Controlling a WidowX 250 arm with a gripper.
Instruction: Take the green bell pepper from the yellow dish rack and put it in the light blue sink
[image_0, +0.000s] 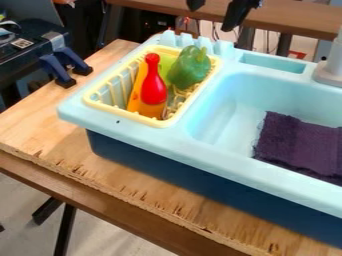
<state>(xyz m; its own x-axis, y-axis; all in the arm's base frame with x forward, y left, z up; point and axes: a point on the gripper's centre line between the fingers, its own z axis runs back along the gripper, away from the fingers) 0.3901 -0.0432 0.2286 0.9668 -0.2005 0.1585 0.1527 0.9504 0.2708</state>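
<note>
Gripper (211, 18) up at the top edge, and its two dark fingers stand well apart, nothing to be seen between them! Nearest below is the green pepper (189, 67), bulging up at the back right of the yellow basket (117, 113), which sits in the left side of the light blue sink (100, 120). And here's the danger: that pepper is fat, round and smooth-looking, so a grip taken too high or off to one side could slide off its shoulder and tip it over the rim, down towards the basin. It's crowded in there, too! The red bottle-shaped toy (153, 87) stands just beside it, the orange-yellow piece (138, 87) close behind that, and a finger coming down on that side could wedge against either one or knock the bottle askew. On the other flank, the basket's rim is so near that a fingertip might catch it and drag the whole basket along. Over in the basin lies the purple cloth (300, 145), rumpled at its edge; anything round dropped there could land crooked or roll off it. Go in too low, and the pepper might jam against its neighbours.
</note>
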